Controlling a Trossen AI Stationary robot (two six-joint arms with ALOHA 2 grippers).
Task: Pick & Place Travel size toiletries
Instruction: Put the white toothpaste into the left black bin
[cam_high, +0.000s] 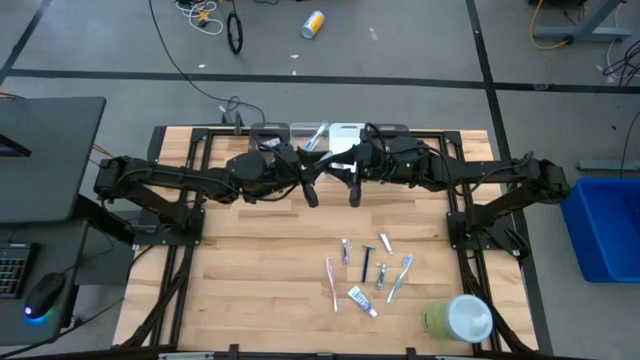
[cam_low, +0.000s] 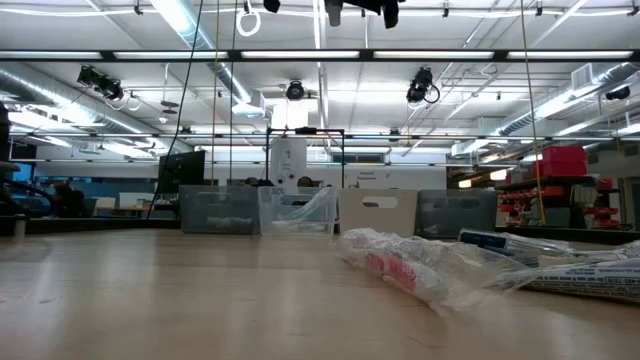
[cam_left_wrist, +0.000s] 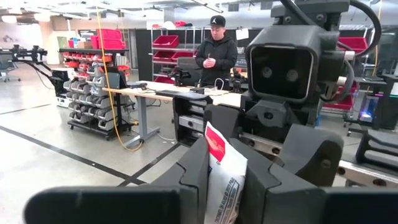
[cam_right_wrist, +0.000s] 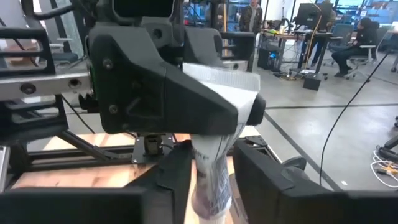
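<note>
Toiletries (cam_high: 366, 270), travel size, lie loose on the table (cam_high: 250, 270) toward its near right corner, w/ one more, a white wrapped packet (cam_left_wrist: 222, 168), held up in the air over the middle of the far edge. Left hand (cam_left_wrist: 224, 186) is closed on the packet's red-labelled end; right hand (cam_right_wrist: 211, 180) faces it and is opening around what looks like the other, blue-printed end of the same packet, so both hands meet on one item. Step in hand, as judged: carry/hand-over of one picked item, approx. above the pale tray (cam_high: 345, 131) at the far edge. The next move calls for one hand to let go so the other can lower the packet into the tray w/o dropping it; thin slippery wrap may slide betw. the fingers. Count from the high view: approx. 7 loose items on the table, i.e. 1 pink toothbrush, 1 blue-white toothbrush, 1 black razor, 1 white-blue tube, and 3 small pieces too small to class; plus 1 packet held. A bluish-white item seems to lie in the tray already. One green-and-white round container (cam_high: 458, 318) stands at the near right corner, not part of the set.
</note>
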